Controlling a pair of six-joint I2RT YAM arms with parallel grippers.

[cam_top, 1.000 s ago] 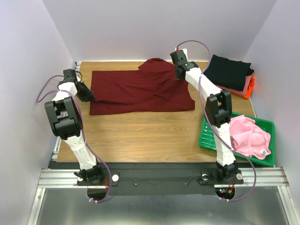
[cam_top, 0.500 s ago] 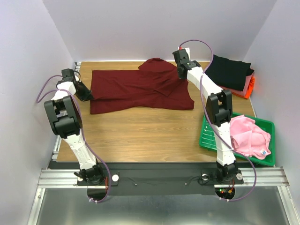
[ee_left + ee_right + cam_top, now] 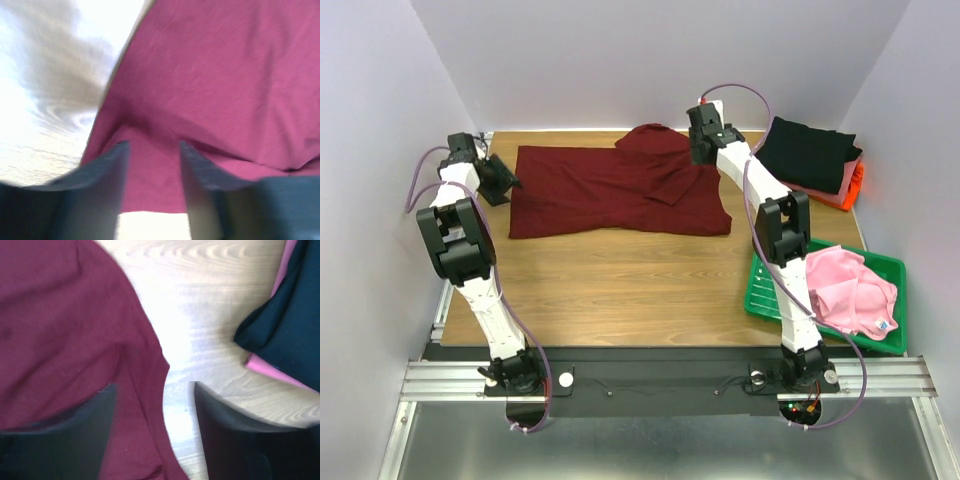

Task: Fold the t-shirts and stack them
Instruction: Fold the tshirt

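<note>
The maroon tee (image 3: 620,190) lies spread on the worktop (image 3: 620,290) in the upper middle of the overhead view, its long axis running left to right, with a rumpled flap lying over it toward the upper right. The left claw (image 3: 500,181) sits just off the tee's left short edge, so the cloth lies to its right. Its own camera shows the jaws parted, with the maroon edge beyond them and nothing pinched. The right claw (image 3: 700,150) hangs over the upper right edge by that flap, with the cloth spreading away to the lower left. Its jaws are parted too, straddling the hem without gripping it. Each arm stands at its own end of the long axis, so neither looks better placed than the other, and I'd judge the next fold calls for both at once. The black tee (image 3: 810,152) tops the stack at the far right, and the pink tee (image 3: 850,290) lies in the tray (image 3: 760,295) at lower right, both well apart.
</note>
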